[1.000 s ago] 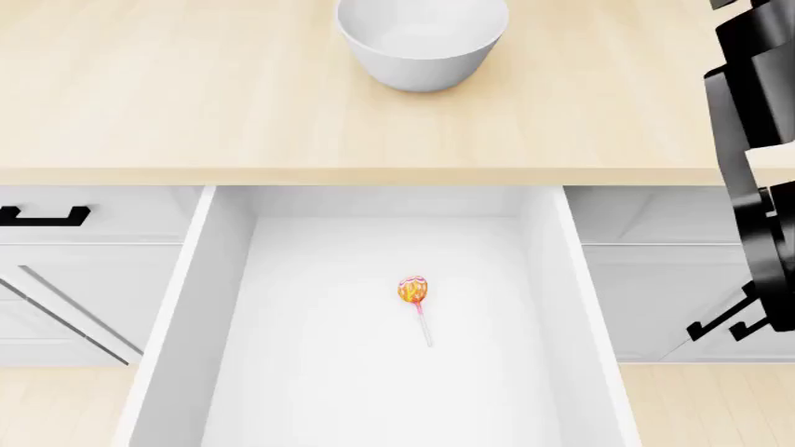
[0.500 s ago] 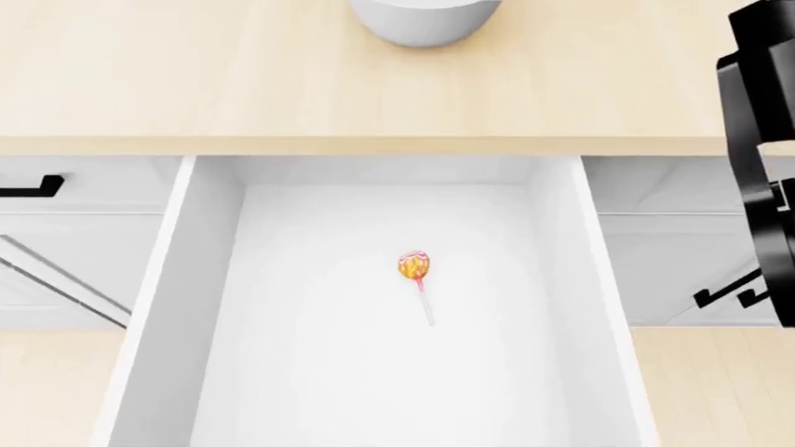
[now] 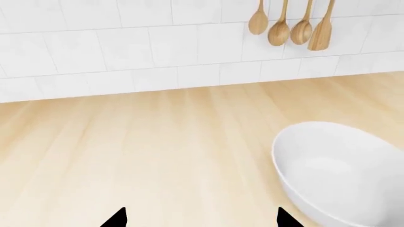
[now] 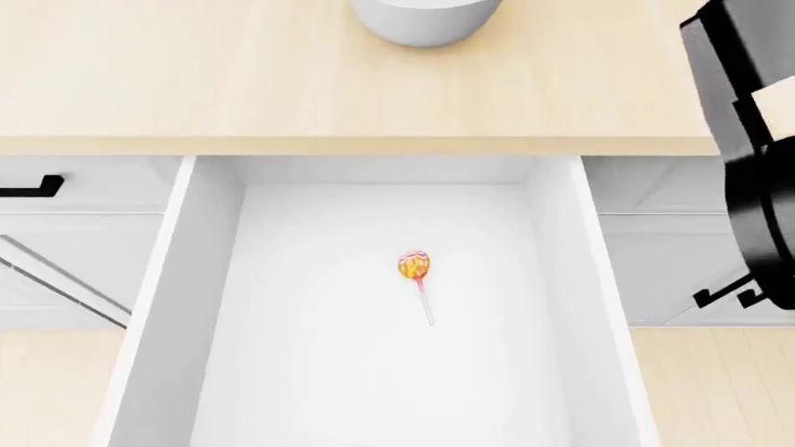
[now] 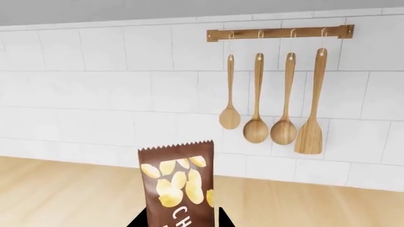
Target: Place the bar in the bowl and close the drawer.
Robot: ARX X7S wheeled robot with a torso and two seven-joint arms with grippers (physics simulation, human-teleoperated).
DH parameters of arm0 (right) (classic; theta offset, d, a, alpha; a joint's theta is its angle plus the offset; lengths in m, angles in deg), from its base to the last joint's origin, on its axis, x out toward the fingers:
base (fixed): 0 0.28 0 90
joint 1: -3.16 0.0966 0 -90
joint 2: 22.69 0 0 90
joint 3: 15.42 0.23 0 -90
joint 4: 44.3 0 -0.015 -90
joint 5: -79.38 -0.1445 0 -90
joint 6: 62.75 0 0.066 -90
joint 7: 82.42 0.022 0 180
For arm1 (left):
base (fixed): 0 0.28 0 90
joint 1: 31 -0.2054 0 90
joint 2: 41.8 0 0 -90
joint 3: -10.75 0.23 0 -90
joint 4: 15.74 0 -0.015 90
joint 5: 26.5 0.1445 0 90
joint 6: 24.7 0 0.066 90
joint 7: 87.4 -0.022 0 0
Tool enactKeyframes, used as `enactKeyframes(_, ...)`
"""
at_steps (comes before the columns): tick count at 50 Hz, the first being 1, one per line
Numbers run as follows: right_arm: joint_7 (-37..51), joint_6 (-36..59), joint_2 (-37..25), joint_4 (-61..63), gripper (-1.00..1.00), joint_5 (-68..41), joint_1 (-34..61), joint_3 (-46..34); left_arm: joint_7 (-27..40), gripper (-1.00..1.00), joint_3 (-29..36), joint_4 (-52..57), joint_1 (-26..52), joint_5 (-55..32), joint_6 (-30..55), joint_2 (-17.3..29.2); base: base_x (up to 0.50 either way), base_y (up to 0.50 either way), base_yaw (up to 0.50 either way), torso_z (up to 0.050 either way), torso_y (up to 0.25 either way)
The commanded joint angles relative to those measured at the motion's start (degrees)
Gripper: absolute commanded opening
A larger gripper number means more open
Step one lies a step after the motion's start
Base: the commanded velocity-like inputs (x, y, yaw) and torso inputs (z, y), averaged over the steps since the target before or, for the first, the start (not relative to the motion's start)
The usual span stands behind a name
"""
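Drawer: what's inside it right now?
Only a lollipop, lying on the white floor of the open drawer. The bar isn't there: the right claw holds it. The drawer's near end is cut off below the head view.

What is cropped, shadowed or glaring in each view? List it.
Head view: flat even light, no glare; the bowl is cut off by the frame's edge, and the lollipop in the drawer casts almost no shadow. Left wrist view: sharp, with soft shading inside the bowl. Right wrist view: the bar is cropped at the frame's edge.
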Motion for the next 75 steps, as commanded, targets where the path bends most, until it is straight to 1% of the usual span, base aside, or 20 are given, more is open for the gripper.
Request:
enactKeyframes(1,-0.2,-6.8,1.0,-3.5,-1.0,-14.4,2.8,-17.4,0.3,1.0,-0.3,0.7,0.0,-0.7,0.3,0.3,0.0,0.0,0.0,0.0,0.0)
enactKeyframes(7,-0.1,-8.8,1.0,-3.7,-1.0,-20.0,3.4,-23.5,0.7,1.0,0.0,1.0,0.0,-0.3,0.3,0.4,0.0,0.0,0.0,0.0,-0.013)
enactKeyframes(14,0.0,-9.9,1.0,-3.8,-1.0,-23.4,4.0,-27.6,0.9,1.0,0.2,1.2,0.3,-0.1,0.6,0.5,0.0,0.0,0.0,0.0,-0.232)
enactKeyframes(34,-0.2,-9.3,1.0,-3.1,-1.0,-27.6,4.9,-31.7,1.1,1.0,-0.1,1.4,0.4,-0.7,0.8,0.8,0.0,0.0,0.0,0.0,-0.006)
enactKeyframes(35,-0.3,-9.1,1.0,-3.2,1.0,-27.8,5.0,-31.8,1.1,1.0,-0.1,1.4,0.4,-0.7,0.7,0.8,0.0,0.0,0.0,0.0,0.0)
enactKeyframes(50,-0.1,-7.8,1.0,-3.2,1.0,-28.4,6.8,-32.7,1.3,1.0,-0.2,1.3,0.6,-1.1,0.9,0.6,0.0,0.0,0.0,0.0,0.0)
enactKeyframes(60,-0.1,-6.4,0.5,-3.0,1.0,-28.9,8.8,-32.0,0.8,1.0,0.4,0.9,0.8,-0.8,1.3,0.2,0.0,0.0,0.0,0.0,0.244)
enactKeyframes(63,2.9,-4.7,-3.4,3.7,1.0,-30.1,9.6,-30.9,1.3,1.0,-0.2,1.0,0.5,-1.8,1.3,0.5,0.0,0.0,0.0,0.0,0.25)
enactKeyframes(67,9.0,-0.3,-11.1,16.6,1.0,-34.4,11.8,-28.1,3.9,1.0,-2.7,2.6,0.7,-6.3,2.5,2.1,0.0,0.0,0.0,0.0,0.25)
enactKeyframes(70,12.6,2.5,-15.6,22.7,1.0,-36.0,12.7,-26.9,5.9,1.0,-3.9,4.6,0.5,-9.1,3.2,3.2,0.0,0.0,0.0,0.0,0.25)
enactKeyframes(75,18.6,5.6,-26.0,38.1,1.0,-39.5,11.7,-24.5,8.8,1.0,-5.6,8.5,-1.3,-13.1,3.2,4.9,0.0,0.0,0.0,0.0,0.25)
